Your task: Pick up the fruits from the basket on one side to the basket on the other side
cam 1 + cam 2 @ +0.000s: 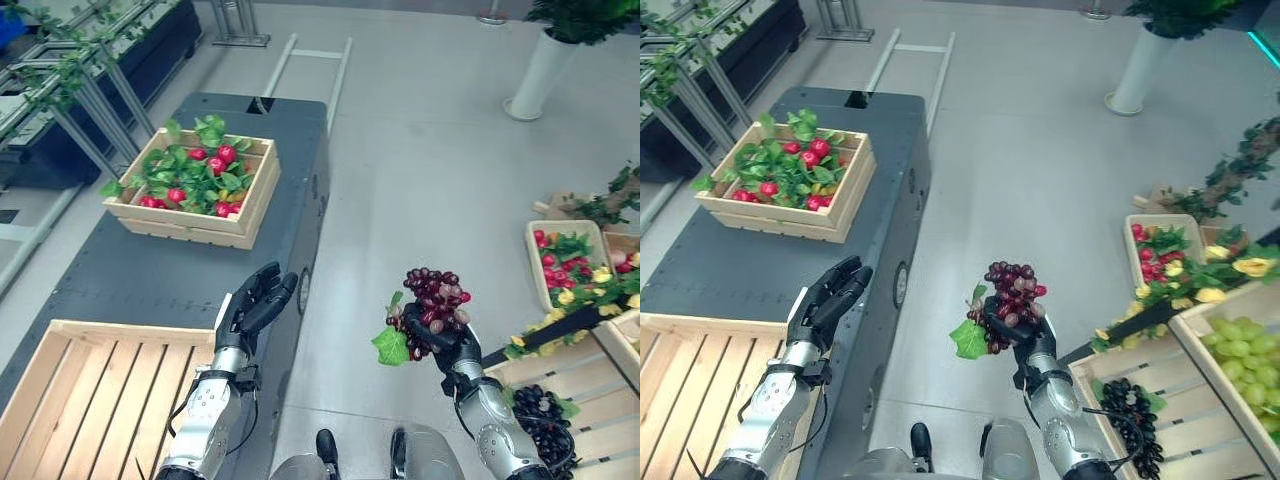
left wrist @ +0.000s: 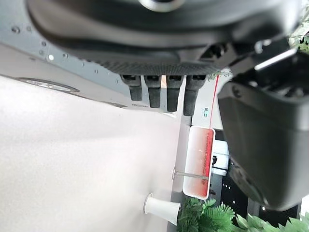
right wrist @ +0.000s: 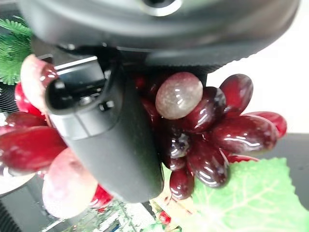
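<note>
Above the grey floor, the right hand clasped a dark red bunch of grapes with a green leaf. Left hand, fingers apparently relaxed, hovered beside the slatted wooden crate.

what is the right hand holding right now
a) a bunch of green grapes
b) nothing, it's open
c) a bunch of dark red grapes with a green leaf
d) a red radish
c: the right hand is curled round a bunch of dark red grapes with a green leaf, held up over the floor between the two sides; its wrist view shows the thumb across the grapes.
</note>
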Tool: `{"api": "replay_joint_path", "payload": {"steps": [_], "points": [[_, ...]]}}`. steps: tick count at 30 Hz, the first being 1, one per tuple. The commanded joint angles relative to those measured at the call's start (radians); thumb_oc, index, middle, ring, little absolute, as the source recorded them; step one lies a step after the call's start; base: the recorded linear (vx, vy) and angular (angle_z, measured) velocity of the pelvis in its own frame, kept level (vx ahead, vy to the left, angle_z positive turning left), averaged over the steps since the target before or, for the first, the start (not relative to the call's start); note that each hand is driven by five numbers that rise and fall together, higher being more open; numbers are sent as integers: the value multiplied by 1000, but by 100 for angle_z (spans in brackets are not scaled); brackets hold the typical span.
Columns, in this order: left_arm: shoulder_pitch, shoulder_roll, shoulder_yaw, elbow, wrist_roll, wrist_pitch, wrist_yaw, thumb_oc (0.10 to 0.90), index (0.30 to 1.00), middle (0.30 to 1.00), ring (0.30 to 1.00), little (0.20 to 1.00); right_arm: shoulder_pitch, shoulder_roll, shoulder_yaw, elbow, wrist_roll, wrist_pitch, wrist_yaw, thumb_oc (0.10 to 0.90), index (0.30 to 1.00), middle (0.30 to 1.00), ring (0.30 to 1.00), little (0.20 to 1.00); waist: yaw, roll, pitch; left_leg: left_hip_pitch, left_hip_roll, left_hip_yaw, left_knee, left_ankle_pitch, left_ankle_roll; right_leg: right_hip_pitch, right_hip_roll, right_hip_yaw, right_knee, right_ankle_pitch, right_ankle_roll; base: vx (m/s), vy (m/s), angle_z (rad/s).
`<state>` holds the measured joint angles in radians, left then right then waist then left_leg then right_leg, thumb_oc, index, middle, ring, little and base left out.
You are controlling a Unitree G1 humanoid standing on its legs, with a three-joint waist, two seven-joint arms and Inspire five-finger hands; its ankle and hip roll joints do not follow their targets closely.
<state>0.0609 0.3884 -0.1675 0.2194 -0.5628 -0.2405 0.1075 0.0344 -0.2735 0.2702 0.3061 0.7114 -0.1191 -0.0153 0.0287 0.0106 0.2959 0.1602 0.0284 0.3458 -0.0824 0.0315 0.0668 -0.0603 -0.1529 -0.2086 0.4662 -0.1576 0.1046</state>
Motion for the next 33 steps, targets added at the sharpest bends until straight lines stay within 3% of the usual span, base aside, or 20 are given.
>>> {"api": "replay_joint_path", "payload": {"steps": [1, 4, 9, 11, 13, 14, 17, 19, 20, 24, 27, 31, 32, 33], "points": [[-56, -13, 25, -5, -145, -29, -29, 800, 900, 900, 900, 900, -64, 48, 42, -47, -39, -79, 74, 400, 300, 300, 300, 300, 27, -24, -110, -106, -78, -133, 105, -115, -9, 223, 53, -61, -332, 41, -42, -145, -279, -66], [-81, -65, -7, 5, -241, 2, 8, 800, 900, 900, 900, 900, -118, 47, 56, -7, -41, -60, 23, 400, 300, 300, 300, 300, 25, -23, -110, -148, -60, -125, 51, -42, -44, 234, 100, -5, -490, 92, -55, -198, -201, -97], [-68, -98, -39, -13, -176, -4, 6, 800, 900, 900, 900, 900, -63, 24, 38, -31, -78, 11, 39, 400, 300, 300, 300, 300, -8, -28, -116, -165, -59, -126, 76, -44, -52, 223, 122, -6, -523, 112, -86, -95, -122, -41], [-52, -95, -44, -25, -161, -3, -11, 800, 900, 900, 900, 900, -34, 14, 33, -23, -97, 6, 54, 400, 300, 300, 300, 300, -17, -32, -116, -168, -65, -136, 102, -55, -56, 218, 124, 2, -539, 125, -89, -80, -60, -13], [-44, -96, -55, -33, -147, -6, -7, 800, 900, 900, 900, 900, -27, 9, 29, -16, -109, 6, 59, 400, 300, 300, 300, 300, -17, -34, -117, -175, -74, -174, 134, -71, -56, 210, 124, 26, -543, 134, -92, -63, -3, -17], [-30, -102, -63, -41, -145, 0, -2, 800, 900, 900, 900, 900, -30, 3, 28, -5, -115, 21, 68, 400, 300, 300, 300, 300, -10, -42, -118, -185, -91, -245, 195, -103, -51, 198, 122, 67, -548, 145, -98, -55, 48, -34], [9, -112, -58, -52, -117, -1, 17, 800, 900, 900, 900, 900, -32, -2, 22, 7, -109, 65, 68, 400, 300, 300, 300, 300, 2, -47, -116, -217, -120, -343, 295, -139, -44, 175, 121, 135, -526, 155, -98, -43, 105, -70], [24, -95, -54, -51, -112, -23, 20, 800, 900, 900, 900, 900, -20, -3, 22, 14, -114, 62, 72, 400, 300, 300, 300, 300, -4, -35, -114, -178, -111, -374, 199, -113, -38, 157, 136, 160, -502, 141, -96, -24, 198, -84], [8, -90, -52, -25, -98, -14, 32, 800, 900, 900, 900, 900, -7, 0, 17, 23, -112, 67, 43, 400, 300, 300, 300, 300, -20, -26, -115, -153, -103, -341, 168, -108, -31, 146, 135, 158, -492, 144, -88, -15, 206, -83], [-20, -69, -45, 5, -76, -61, 64, 800, 900, 900, 900, 900, 12, 9, 14, 49, -86, 43, 36, 400, 300, 300, 300, 300, -41, -18, -110, -124, -102, -334, 121, -104, -17, 124, 130, 172, -494, 160, -71, 15, 163, -52], [-6, -55, -34, 17, -66, -51, 69, 800, 900, 900, 900, 900, 24, 20, -6, 68, -67, 30, 16, 400, 300, 300, 300, 300, -54, -15, -92, -115, -104, -304, 93, -107, -8, 89, 129, 183, -500, 189, -51, -3, 157, -15], [23, -49, -34, 13, -61, -52, 62, 800, 900, 900, 900, 900, 28, 37, -22, 66, -46, 26, 7, 400, 300, 300, 300, 300, -51, -7, -77, -115, -91, -245, 85, -108, 1, 48, 114, 104, -404, 154, -40, -30, 87, -39], [28, -42, -22, -2, -66, -52, 95, 800, 900, 900, 900, 900, 24, 48, -23, 59, -48, 35, 12, 400, 300, 300, 300, 300, -42, 2, -61, -122, -74, -202, 93, -106, 9, 9, 78, 40, -296, 137, -29, -121, 81, -85], [12, -37, -11, -2, -78, -59, 114, 800, 900, 900, 900, 900, 15, 56, -20, 67, -47, 24, 7, 400, 300, 300, 300, 300, -41, 7, -43, -128, -67, -183, 103, -109, 15, -18, 48, 32, -243, 144, -26, -118, 71, -98]]}}
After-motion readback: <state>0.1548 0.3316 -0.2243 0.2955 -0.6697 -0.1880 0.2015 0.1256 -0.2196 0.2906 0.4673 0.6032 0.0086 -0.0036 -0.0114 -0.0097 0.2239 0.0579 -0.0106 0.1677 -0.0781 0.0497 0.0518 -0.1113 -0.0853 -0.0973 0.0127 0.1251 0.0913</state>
